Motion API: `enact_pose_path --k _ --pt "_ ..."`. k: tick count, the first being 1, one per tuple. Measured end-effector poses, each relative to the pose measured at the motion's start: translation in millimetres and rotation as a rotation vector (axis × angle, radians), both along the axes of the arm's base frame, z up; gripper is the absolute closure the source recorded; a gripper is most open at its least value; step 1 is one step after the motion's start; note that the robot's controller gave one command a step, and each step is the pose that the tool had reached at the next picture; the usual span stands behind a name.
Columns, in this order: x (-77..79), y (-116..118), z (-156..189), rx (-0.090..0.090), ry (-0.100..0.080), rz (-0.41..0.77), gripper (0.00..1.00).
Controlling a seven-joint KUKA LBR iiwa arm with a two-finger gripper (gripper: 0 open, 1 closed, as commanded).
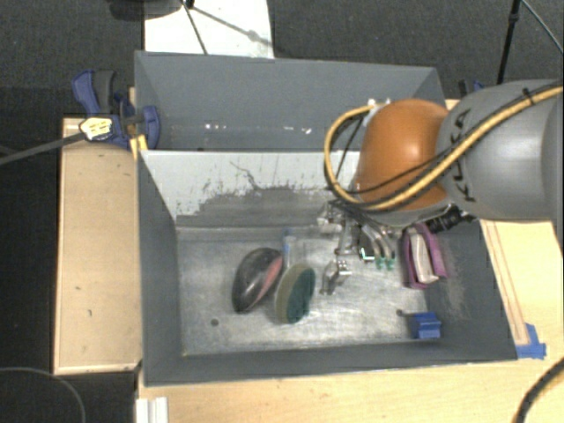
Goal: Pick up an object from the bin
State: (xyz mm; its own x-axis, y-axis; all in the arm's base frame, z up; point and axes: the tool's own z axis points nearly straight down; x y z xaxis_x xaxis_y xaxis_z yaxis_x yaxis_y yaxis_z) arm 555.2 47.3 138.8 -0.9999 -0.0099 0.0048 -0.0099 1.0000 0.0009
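Two oval discs (295, 293) beside tool (334, 278)

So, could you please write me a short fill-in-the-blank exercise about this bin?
1. The small block in the front right corner of the bin is ____.
2. In the view, the claw hangs on the ____ side of the green oval disc.
3. The dark oval thing lies on the disc's ____ side.
Missing words: blue, right, left.

A: What does the arm (520, 148) look like?
B: Fat grey link, black KUKA lettering near the wrist. Glossy orange dome cover (397, 152) on the wrist.
A: Cabling?
B: Yellow and black cables (332, 161) looped round the cover. Gripper (335, 276) is bare silver metal.
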Motion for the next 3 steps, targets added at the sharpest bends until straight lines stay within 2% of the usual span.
enact_pose_path --k 1,2,3 --pt "-22.4 26.5 -68.7 0.001 -0.013 -0.086 0.00" --pt "-20.2 25.8 -64.3 0.001 -0.017 -0.088 1.00" --pt "-24.7 -64.8 146.3 -0.003 -0.016 0.212 1.00"
